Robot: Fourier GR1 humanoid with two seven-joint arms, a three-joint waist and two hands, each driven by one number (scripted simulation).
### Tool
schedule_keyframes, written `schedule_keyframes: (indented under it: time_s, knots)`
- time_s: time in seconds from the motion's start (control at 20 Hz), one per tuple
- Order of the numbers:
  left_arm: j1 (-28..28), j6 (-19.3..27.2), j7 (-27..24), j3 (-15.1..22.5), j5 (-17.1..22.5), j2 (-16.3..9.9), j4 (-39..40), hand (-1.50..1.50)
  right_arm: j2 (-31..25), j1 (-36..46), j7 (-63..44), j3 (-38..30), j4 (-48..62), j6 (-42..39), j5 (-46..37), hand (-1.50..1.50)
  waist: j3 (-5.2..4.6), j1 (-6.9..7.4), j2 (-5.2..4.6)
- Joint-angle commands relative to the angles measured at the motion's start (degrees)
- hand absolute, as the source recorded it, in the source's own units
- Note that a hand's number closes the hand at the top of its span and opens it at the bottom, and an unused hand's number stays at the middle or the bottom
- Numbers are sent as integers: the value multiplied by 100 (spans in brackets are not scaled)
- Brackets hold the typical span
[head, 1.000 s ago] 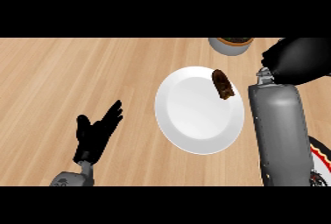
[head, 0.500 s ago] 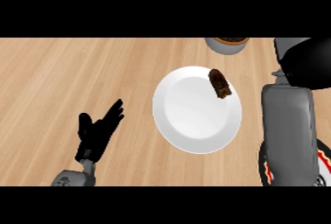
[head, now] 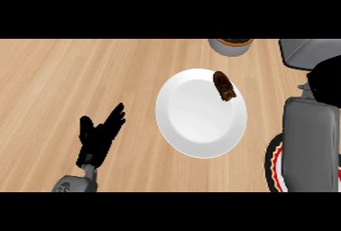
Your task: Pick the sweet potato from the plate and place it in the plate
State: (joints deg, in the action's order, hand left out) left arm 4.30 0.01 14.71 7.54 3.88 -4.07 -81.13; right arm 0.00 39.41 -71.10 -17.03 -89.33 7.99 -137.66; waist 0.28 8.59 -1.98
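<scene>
Brown sweet potato lies on the white plate, at its upper right rim. Left hand rests lower left, fingers straight and spread. Right hand: finger state cannot be told; forearm covers a red-rimmed plate.

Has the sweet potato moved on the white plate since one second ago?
No. The sweet potato lies at the same upper right rim of the white plate.

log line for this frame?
sweet potato: on white plate, upper right rim | left hand: open, resting | right hand: not seen past forearm | red-rimmed plate: lower right
</scene>
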Motion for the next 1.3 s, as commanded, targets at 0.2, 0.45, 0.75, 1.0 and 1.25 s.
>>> schedule_keyframes:
  time_s: [0.2,0.45,0.75,1.0,1.25]
  knots:
    - [-31,17,-40,-18,38,68,84,0,0,-580,-1410,-880,-284,-241,1224,-150,73,-131,19]
    - [3,37,-27,-58,47,61,93,0,0,-920,-1410,-1015,-180,474,2245,-150,72,-56,18]
    - [-76,-11,-104,-60,61,49,147,0,0,-1174,-1372,-349,-426,1604,2401,-150,26,-32,72]
    - [-14,59,-51,-13,-7,96,169,0,0,-1222,-1361,-70,-1007,1934,1983,-150,11,-133,114]
    - [-14,89,-112,-60,-9,88,191,0,0,-1446,-1406,77,-1454,2125,2035,-150,24,-173,133]
